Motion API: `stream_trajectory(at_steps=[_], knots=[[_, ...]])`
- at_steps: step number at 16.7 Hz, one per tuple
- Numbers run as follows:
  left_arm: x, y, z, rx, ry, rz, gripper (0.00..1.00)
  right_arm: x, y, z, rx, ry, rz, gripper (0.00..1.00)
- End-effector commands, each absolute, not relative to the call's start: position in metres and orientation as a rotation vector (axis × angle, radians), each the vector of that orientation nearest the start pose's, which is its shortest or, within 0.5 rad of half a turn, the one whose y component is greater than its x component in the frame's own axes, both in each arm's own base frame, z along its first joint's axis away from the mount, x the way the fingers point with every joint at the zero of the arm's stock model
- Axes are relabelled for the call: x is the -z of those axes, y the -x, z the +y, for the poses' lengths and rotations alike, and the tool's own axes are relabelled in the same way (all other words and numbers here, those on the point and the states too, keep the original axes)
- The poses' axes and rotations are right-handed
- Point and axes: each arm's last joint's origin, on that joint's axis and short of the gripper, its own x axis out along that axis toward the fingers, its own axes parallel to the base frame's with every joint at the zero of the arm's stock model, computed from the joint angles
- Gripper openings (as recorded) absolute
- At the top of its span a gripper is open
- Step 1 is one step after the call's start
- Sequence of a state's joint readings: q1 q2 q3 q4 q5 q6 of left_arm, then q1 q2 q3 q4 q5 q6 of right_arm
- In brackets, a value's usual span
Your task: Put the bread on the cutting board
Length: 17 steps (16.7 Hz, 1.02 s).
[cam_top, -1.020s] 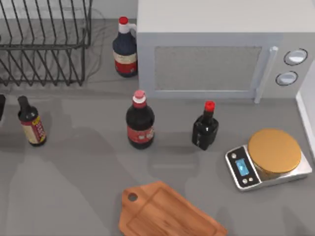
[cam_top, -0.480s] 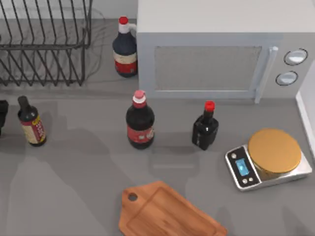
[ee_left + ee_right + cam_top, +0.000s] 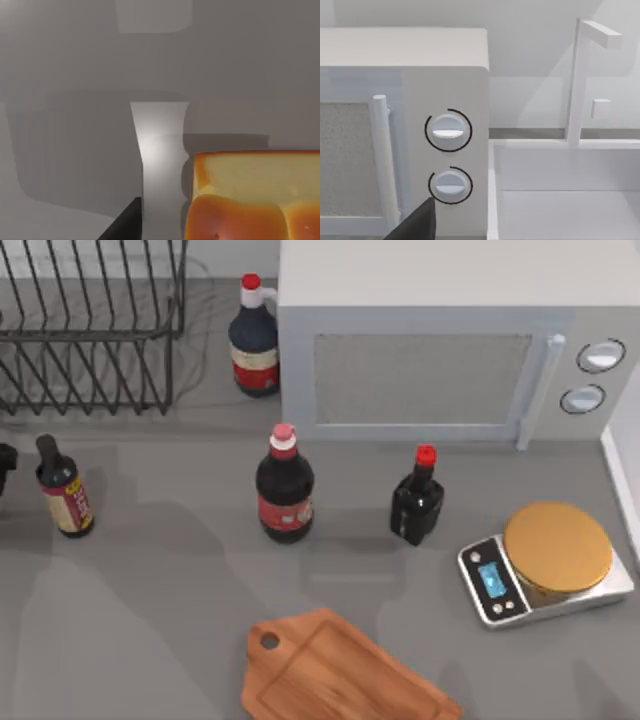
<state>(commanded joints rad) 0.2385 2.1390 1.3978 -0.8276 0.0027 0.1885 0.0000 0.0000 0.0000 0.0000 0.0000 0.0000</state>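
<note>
The bread (image 3: 255, 197), a golden-orange lump with a paler cut face, lies on the grey surface close under my left wrist camera. A dark part of my left gripper (image 3: 125, 225) shows beside it, apart from it. In the top view a dark piece of the left gripper (image 3: 4, 464) sits at the far left edge, next to a small sauce bottle (image 3: 64, 488). The reddish-brown cutting board (image 3: 340, 672) with its pierced handle lies bare at the front middle. A dark part of my right gripper (image 3: 415, 225) shows facing the microwave's dials.
A microwave (image 3: 430, 340) and a wire dish rack (image 3: 90, 330) line the back. Three dark bottles (image 3: 285, 485) (image 3: 417, 497) (image 3: 254, 338) stand mid-table. A silver scale (image 3: 545, 565) with a tan disc sits at the right. A white basin (image 3: 560, 190) lies beyond the microwave.
The dark piece of my left arm at the top view's left edge has shifted slightly along that edge. Nothing else has moved.
</note>
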Motion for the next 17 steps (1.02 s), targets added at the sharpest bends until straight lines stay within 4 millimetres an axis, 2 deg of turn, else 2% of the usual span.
stream_trajectory(at_steps=[4,5,12,13,15,17], knots=[[-0.102,-0.377,0.095,-0.046,0.046,1.568,0.02,-0.16,-0.106,-0.001,0.0,0.0,0.0,1.0],[-0.102,-0.377,0.095,-0.046,0.046,1.568,0.0,-0.16,-0.106,-0.001,0.0,0.0,0.0,1.0],[-0.102,-0.377,0.095,-0.046,0.046,1.568,0.0,-0.16,-0.106,-0.001,0.0,0.0,0.0,1.0],[-0.114,-0.377,0.096,-0.049,0.048,1.546,0.0,-0.16,-0.106,-0.001,0.0,0.0,0.0,1.0],[-0.117,-0.378,0.097,-0.053,0.05,1.546,0.0,-0.16,-0.106,-0.001,0.0,0.0,0.0,1.0],[-0.13,-0.38,0.1,-0.059,0.053,1.546,0.0,-0.16,-0.106,-0.001,0.0,0.0,0.0,1.0]])
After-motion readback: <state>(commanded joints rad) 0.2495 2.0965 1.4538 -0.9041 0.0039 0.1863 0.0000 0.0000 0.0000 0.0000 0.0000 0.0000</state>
